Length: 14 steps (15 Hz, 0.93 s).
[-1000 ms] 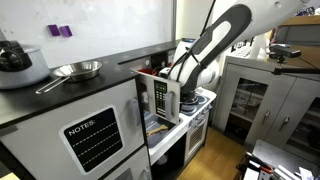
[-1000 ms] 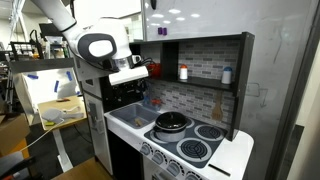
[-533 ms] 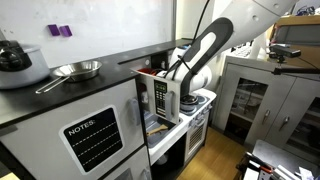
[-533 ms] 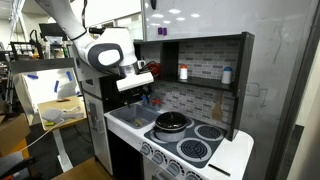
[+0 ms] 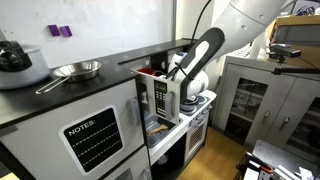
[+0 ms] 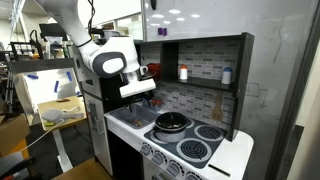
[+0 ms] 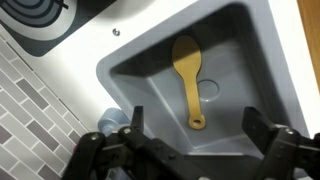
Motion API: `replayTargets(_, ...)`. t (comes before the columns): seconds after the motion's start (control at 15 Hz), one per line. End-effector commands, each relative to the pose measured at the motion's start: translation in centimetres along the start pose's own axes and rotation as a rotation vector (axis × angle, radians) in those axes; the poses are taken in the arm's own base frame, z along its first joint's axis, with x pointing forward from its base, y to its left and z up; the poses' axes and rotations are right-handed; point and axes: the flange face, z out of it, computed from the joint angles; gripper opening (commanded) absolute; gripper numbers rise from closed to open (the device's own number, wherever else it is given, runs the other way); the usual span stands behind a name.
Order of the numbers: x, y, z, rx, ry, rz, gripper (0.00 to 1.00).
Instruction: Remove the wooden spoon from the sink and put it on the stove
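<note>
Tool (image 7: 194, 130): wide open, empty, above sink (image 7: 140, 85); best lowered straddling the handle of the flat-lying wooden spoon (image 7: 187, 75), closing low.

I see a steel pan (image 5: 78, 70) on the dark counter (image 5: 122, 62), near a black-lidded pot (image 5: 13, 56). A chalkboard marked NOTES (image 5: 93, 135) hangs below. Two small bottles, one (image 6: 183, 72) and another (image 6: 227, 75), stand apart on the shelf (image 6: 203, 84).

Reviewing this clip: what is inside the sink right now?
In the visible part, only the wooden spoon, lying flat on the grey floor of the sink, untouched. The open fingers hang above and cover the sink's near edge, so that strip cannot be checked.
</note>
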Motion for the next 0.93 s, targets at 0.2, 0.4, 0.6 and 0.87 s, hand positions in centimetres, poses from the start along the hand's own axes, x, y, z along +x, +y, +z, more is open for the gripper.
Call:
replayTargets(0.2, -0.25, 0.29, 1.17, -0.005, 0.008, -0.02, 1.0)
replayTargets(0.4, -0.29, 0.24, 1.34, -0.002, 0.006, -0.024, 1.0)
replayTargets(0.6, -0.19, 0.16, 1.46, -0.002, 0.005, -0.032, 0.86)
replayTargets(0.87, 0.07, 0.02, 1.75, 0.001, 0.002, -0.045, 0.56)
